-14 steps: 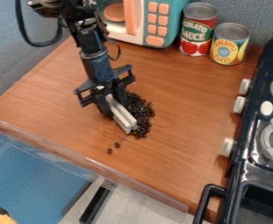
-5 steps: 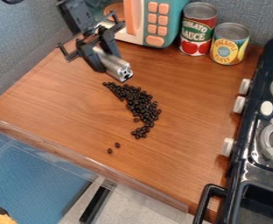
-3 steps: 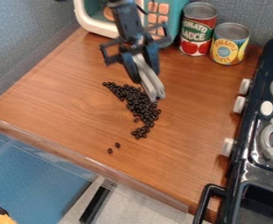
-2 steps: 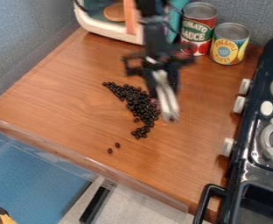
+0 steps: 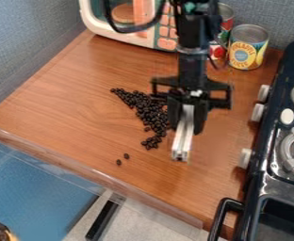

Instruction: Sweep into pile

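My gripper (image 5: 187, 115) hangs over the right side of the bean pile, shut on a silver metal bar (image 5: 183, 134) that slants down toward the front of the table. The dark beans (image 5: 151, 113) lie in a curved band from upper left to lower right, just left of the bar. Two stray beans (image 5: 122, 159) lie apart, to the front left of the band. Part of the pile's right edge is hidden behind the gripper.
A toy microwave (image 5: 105, 21) stands at the back, with a red can (image 5: 226, 21) partly behind the arm and a yellow can (image 5: 247, 47) beside it. The black stove (image 5: 272, 164) borders the wooden table (image 5: 61, 103) on the right.
The gripper swept leftward beans from above, lifted to the upper left, then moved right and toward the front with the bar. The pile spread into a curved band; the two strays stayed put.
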Robot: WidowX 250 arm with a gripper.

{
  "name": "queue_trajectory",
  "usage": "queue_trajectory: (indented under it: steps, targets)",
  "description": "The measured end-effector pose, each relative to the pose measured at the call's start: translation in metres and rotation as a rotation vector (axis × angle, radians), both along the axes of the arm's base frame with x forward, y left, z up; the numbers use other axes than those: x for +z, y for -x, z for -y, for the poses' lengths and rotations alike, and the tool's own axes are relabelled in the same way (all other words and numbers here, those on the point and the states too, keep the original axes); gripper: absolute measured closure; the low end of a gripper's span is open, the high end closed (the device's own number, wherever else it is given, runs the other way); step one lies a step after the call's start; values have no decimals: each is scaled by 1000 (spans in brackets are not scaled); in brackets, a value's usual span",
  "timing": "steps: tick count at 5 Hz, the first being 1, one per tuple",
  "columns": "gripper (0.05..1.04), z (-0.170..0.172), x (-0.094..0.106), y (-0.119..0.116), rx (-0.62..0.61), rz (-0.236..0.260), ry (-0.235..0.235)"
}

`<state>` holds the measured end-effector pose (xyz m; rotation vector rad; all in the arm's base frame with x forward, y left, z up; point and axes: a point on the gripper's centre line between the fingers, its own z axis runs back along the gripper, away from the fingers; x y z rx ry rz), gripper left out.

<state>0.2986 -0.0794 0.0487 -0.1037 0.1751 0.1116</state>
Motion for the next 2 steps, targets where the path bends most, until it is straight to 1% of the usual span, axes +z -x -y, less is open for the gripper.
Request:
queue_trajectory:
  steps: [1, 2]
  targets:
    - [703, -2, -16, 8, -129, -10, -34]
    - [703, -3, -25, 9, -141, 18, -35]
